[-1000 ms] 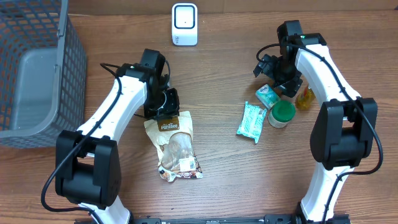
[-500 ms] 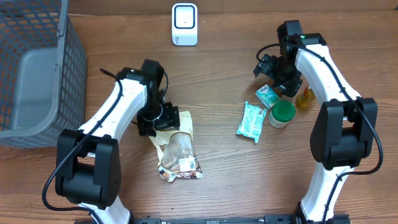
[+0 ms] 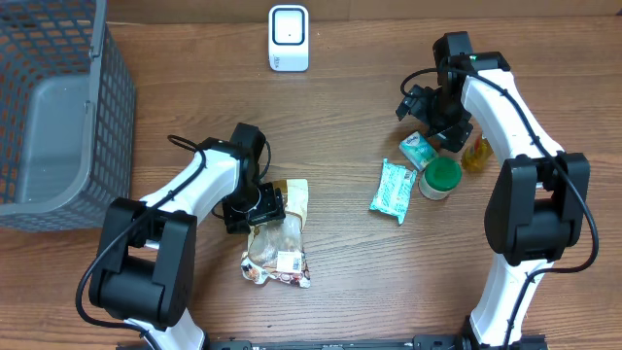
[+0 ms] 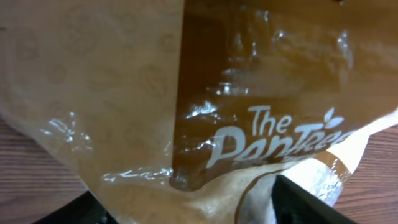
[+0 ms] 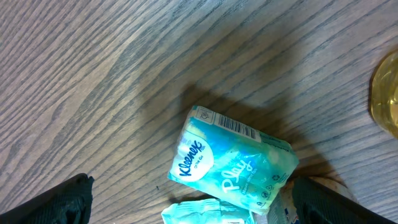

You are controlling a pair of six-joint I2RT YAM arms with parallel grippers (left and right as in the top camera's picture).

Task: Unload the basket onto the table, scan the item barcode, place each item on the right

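While the snack bag (image 3: 279, 238) lies on the table (image 3: 340, 97) in front of my left arm, nothing is up at the scanner (image 3: 289, 37), so I judge the scan not done and the task at an early stage. The left gripper (image 3: 259, 206) is low on the bag's brown top end, fingers spread, film between them, not pinched as far as I can see. A white label (image 3: 290, 261) sits near the bag's other end, too small to read; maybe the barcode. The right gripper (image 5: 212, 202) hangs with fingers wide apart over the Kleenex pack (image 5: 231, 163), holding nothing. Left to do: close on the bag, lift it, carry it to the scanner, which is well apart from it, and show the code.
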